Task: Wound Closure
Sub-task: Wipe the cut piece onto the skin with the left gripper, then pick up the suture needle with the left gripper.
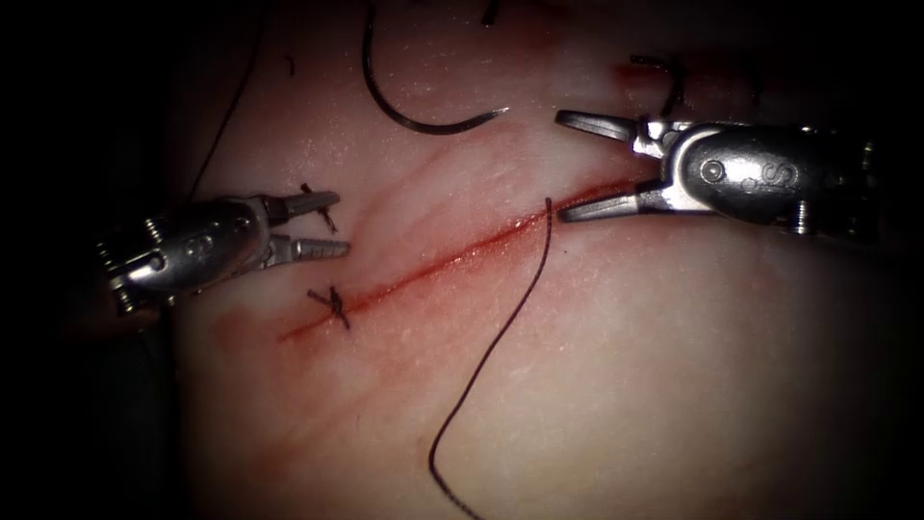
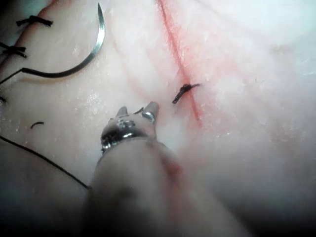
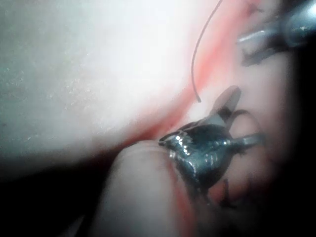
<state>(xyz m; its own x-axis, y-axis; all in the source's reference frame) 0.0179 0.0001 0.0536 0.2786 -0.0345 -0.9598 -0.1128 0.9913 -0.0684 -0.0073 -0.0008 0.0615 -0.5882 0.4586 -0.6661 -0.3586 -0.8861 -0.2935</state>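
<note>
- The pale pink slab of pork-belly tissue carries a thin red slanting cut, taken here as the landmark; red fluid stains the surface along its lower end.
- The curved steel needle lies loose on the tissue, up and to the left of the cut, well apart from it and not in the tissue; its sharp tip points toward the right arm's tool.
- In the left wrist view the same needle lies flat on the tissue, away from the cut.
- The left arm's silver needle driver sits left of the cut, near its lower end; its fingers are parted, a short dark scrap of thread showing at the upper one, though whether it is gripped cannot be told.
- The right arm's silver needle driver hovers at the cut's upper end with its fingers spread wide and nothing between them; the lower finger lies right at the cut line, the upper one points toward the needle tip.
- A long dark thread has its free end at the upper part of the cut and runs down across the tissue to the right of the cut.
- A dark knotted stitch crosses the cut near its lower end, just below the left tool's fingers.
- The stretch of cut between the stitch and the right tool lies open, and the tissue right of the cut is bare apart from the thread.
</note>
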